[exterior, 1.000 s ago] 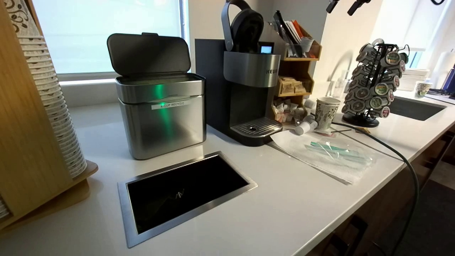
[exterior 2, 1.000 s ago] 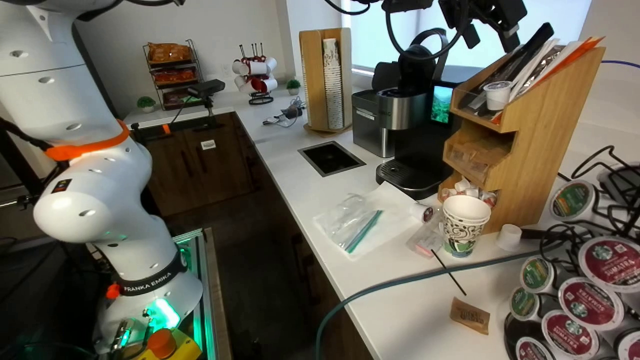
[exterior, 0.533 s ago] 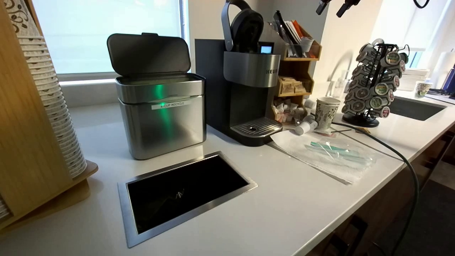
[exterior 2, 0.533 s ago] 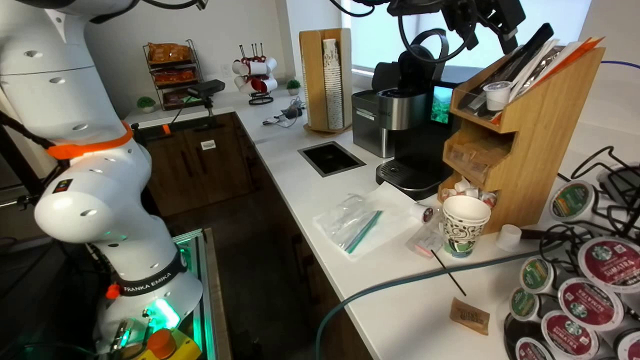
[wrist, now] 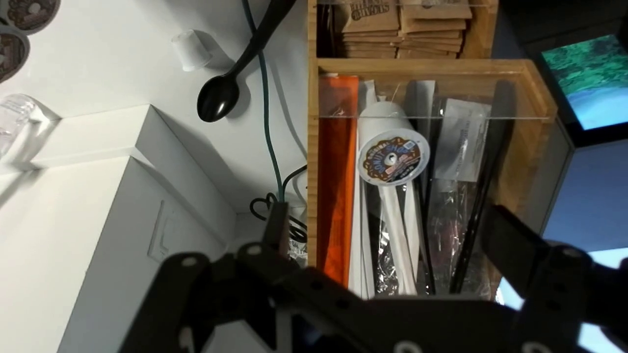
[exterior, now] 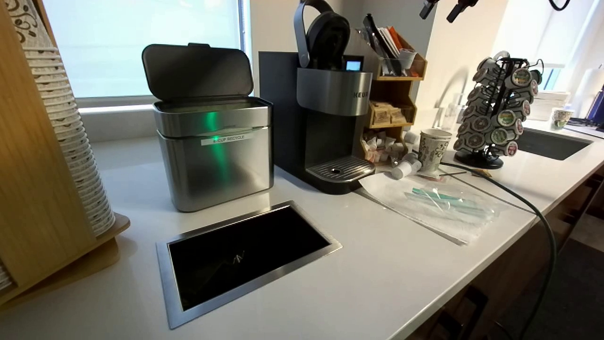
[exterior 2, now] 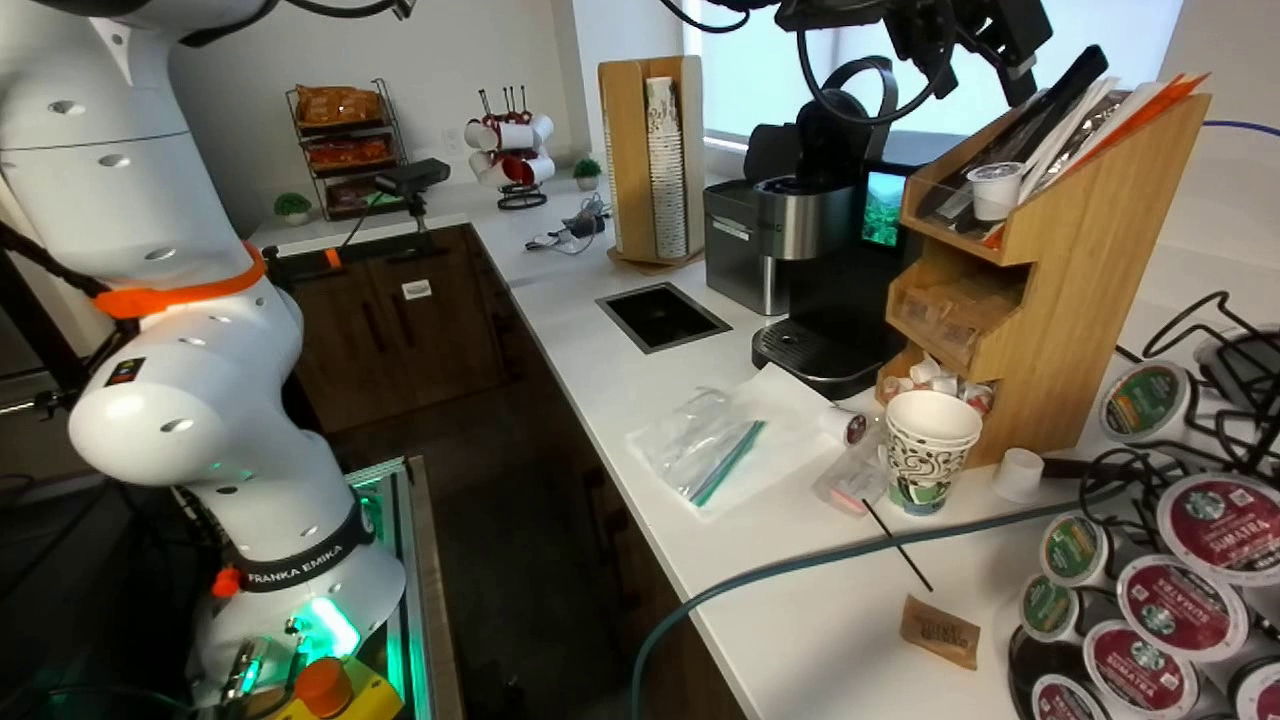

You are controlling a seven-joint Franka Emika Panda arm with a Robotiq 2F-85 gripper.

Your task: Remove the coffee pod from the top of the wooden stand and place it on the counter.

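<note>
Along white counter by window, counted one brewer, one bin, one cup holder, one stand. Noted one pod in stand's top tray. Observed pincer released, spread wide, near stand.

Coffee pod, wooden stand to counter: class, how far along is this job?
Done: perhaps lining up; the wrist view shows the pod beyond the open fingers. In hand: nothing; the pod sits in the wooden stand, in its top compartment. Left: grasping, lifting, placing on the counter.
</note>
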